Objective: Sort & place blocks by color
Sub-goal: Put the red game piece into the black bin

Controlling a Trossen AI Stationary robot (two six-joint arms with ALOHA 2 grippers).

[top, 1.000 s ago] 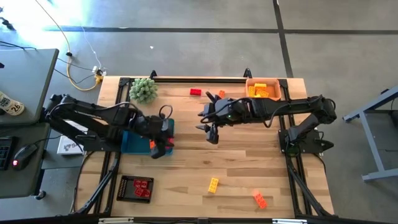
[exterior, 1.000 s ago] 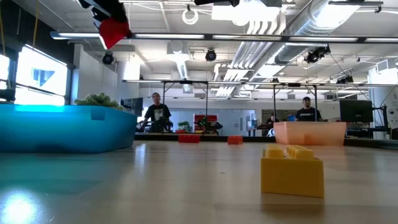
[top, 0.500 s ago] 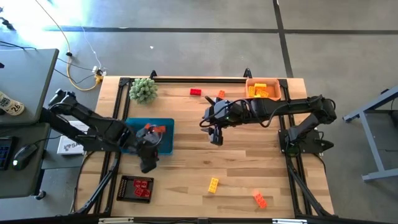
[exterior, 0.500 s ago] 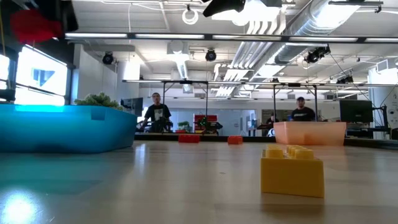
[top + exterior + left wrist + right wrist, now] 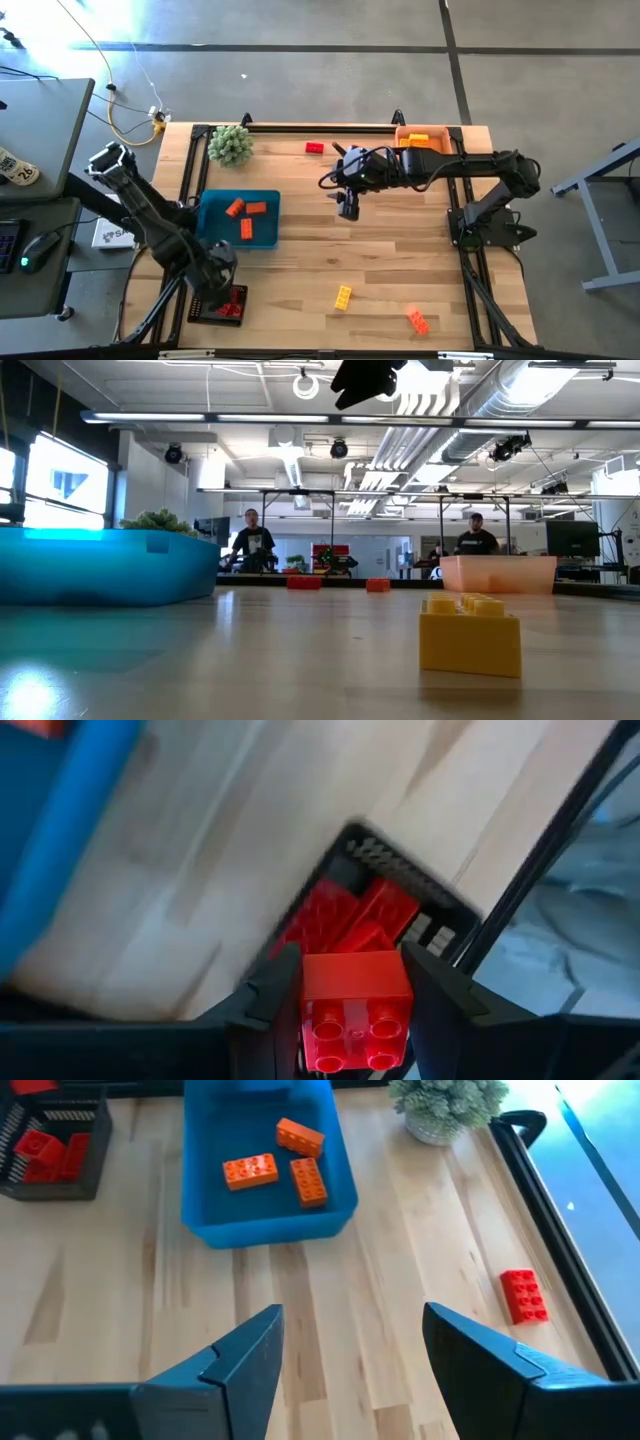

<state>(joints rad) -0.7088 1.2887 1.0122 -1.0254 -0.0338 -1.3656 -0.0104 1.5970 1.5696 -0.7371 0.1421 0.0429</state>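
Bricks: small, stiff, light plastic with slick flat sides; best pinched across two opposite sides, below the studs.
Left tool (image 5: 345, 1005): pinching a red brick (image 5: 355, 1005) by its side faces, above the black tray (image 5: 197, 300) of red bricks at the worktop's (image 5: 380, 250) near left corner.
Right tool (image 5: 350, 1355): fingers spread, holding nothing, high over the far middle.
Blue tray (image 5: 215, 236): three orange bricks inside.
Loose pieces: yellow brick (image 5: 343, 297) and orange brick (image 5: 417, 320) near the front edge; red brick (image 5: 314, 148) by the far edge.
Risk: a shallow, off-centre pinch probably lets a brick twist.
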